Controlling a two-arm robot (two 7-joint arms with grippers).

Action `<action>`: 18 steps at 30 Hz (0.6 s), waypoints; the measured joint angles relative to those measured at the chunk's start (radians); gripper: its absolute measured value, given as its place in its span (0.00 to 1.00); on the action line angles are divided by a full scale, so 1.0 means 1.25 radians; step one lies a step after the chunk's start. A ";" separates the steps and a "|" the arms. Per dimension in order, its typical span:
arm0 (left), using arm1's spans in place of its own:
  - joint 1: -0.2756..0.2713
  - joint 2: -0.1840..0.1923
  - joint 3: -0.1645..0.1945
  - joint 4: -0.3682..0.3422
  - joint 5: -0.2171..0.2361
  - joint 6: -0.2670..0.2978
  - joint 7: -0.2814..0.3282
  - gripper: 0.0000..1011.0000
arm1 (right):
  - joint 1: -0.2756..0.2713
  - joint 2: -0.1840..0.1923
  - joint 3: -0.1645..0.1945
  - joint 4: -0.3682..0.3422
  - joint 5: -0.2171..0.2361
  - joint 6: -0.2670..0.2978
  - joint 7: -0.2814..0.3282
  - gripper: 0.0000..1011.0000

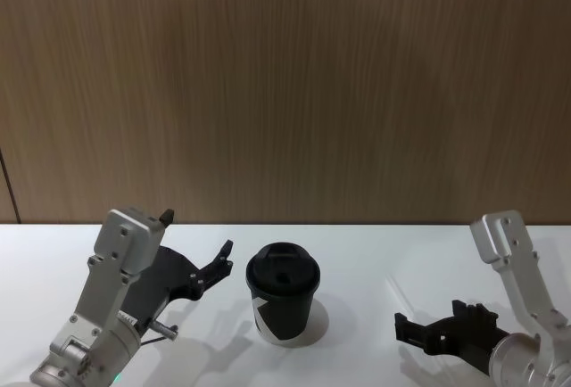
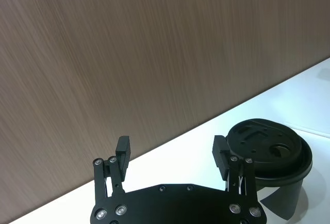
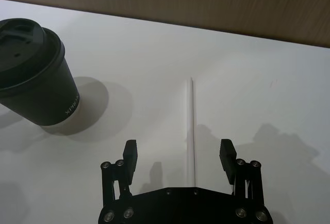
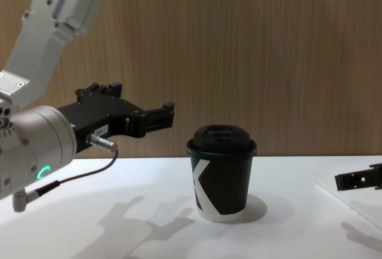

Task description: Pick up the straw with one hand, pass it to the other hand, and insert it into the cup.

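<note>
Wood-grain panelling (image 1: 285, 84) backs a white table (image 1: 375, 244). From the head, the black paper cup (image 1: 284, 293) stands upright mid-table. The left gripper (image 1: 198, 234) hangs just beside it, and the right gripper (image 1: 431, 316) sits low and well apart. At the left wrist, that claw's fingers (image 2: 122, 149) are spread wide and hold nothing, with the cup's domed lid (image 2: 268, 149) close by one fingertip. At the right wrist, the fingers (image 3: 130, 154) gape just as wide, empty. The white straw (image 3: 191, 121) lies flat on the table, running into the gap between them. From the chest, the left gripper hangs at about lid height and the right is near the tabletop.
</note>
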 joint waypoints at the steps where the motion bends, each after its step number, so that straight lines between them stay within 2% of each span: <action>1: 0.000 0.000 0.000 0.000 0.000 0.000 0.000 0.99 | 0.002 0.001 -0.003 0.003 -0.004 0.000 0.000 0.99; 18: 0.000 0.000 0.000 0.000 0.000 0.000 0.000 0.99 | 0.025 -0.001 -0.013 0.049 -0.029 -0.010 0.001 0.99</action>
